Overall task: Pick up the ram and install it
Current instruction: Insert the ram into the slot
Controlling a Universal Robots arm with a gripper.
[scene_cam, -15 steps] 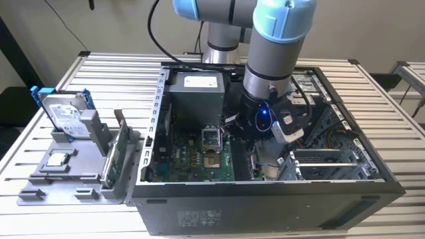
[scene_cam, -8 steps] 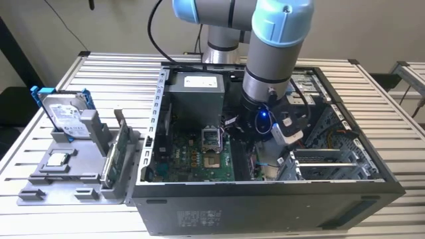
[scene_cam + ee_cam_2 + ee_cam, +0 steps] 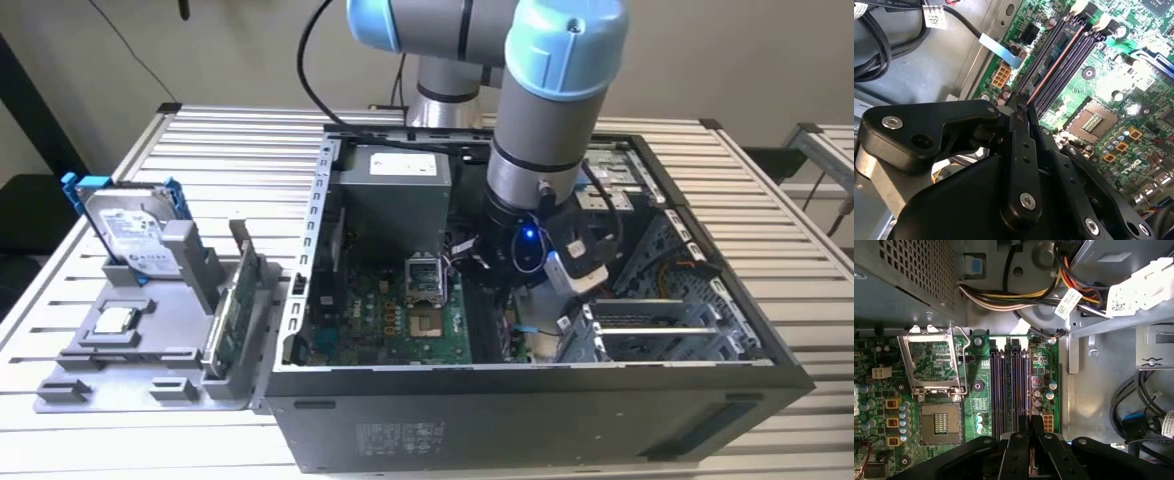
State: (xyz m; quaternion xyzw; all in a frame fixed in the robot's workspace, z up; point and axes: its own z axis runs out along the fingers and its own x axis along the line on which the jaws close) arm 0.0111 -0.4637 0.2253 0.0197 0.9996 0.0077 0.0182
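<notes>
Inside the computer case (image 3: pixel 534 400), the gripper (image 3: pixel 1030 426) is pinched nearly closed on the ram (image 3: pixel 1046 70), which sits edge-on in a motherboard (image 3: pixel 971 400) memory slot (image 3: pixel 999 385), long axis along the slots

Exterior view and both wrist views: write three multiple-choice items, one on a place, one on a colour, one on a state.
1. Where is the pincer?
A. Outside the case, above the table
B. Inside the computer case, above the motherboard
C. Raised high over the case

2. What colour is the frame round the hard drive?
A. Red
B. Yellow
C. Blue

3. How is the computer case?
A. Open, its inside showing
B. Closed by a panel
C. Wrapped in plastic

Key: 1 B, both wrist views show the memory slots close by it; 2 C, the exterior view shows blue edges; 3 A, the motherboard lies in plain sight.
</notes>
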